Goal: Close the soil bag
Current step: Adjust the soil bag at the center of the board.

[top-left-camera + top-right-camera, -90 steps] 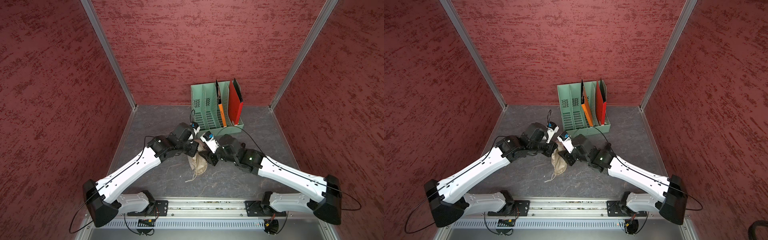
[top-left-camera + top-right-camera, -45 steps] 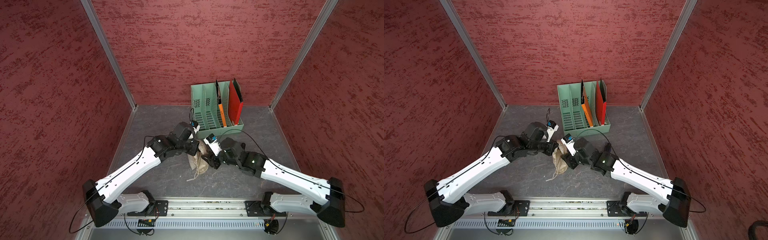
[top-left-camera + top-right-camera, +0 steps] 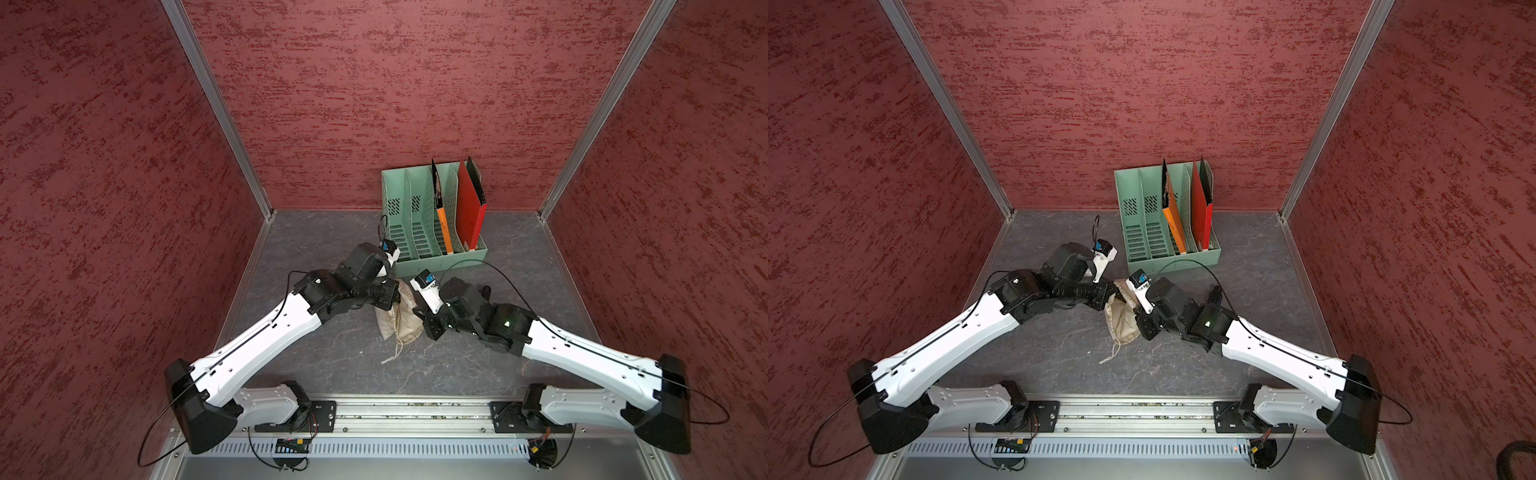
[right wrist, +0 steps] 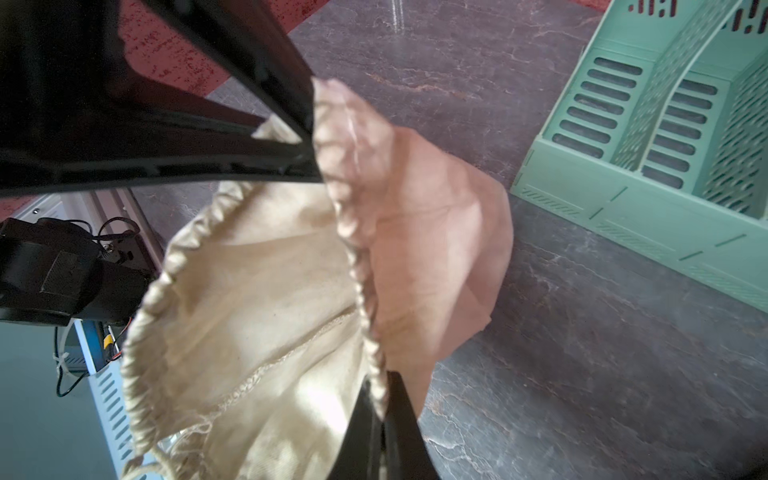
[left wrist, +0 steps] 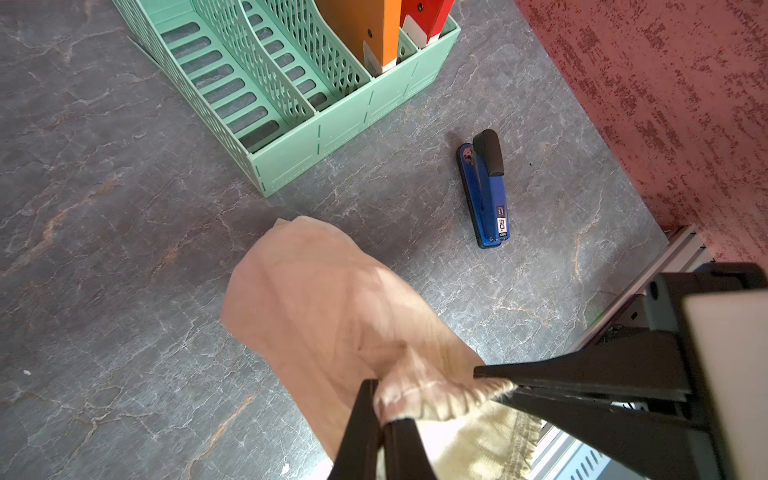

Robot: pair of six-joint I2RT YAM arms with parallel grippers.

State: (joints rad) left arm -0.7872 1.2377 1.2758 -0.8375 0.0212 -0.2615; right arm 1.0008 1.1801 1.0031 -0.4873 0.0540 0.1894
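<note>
Your left gripper (image 5: 380, 417) was clamped on the gathered rim of the soil bag (image 5: 324, 299). Your right gripper (image 4: 376, 399) pinched the same rim farther along. The bag sat mid-table (image 3: 332, 357), its cord (image 3: 394, 353) trailing toward 6 o'clock and the green file rack (image 3: 436, 257) at its 1 o'clock.

I get both top views from high above the base rail (image 3: 415, 415), tilted down toward the back wall (image 3: 395, 104), wide. Wrist cams sit close-up, and both share the soil bag (image 5: 332, 311) and green rack (image 4: 623, 216).
</note>
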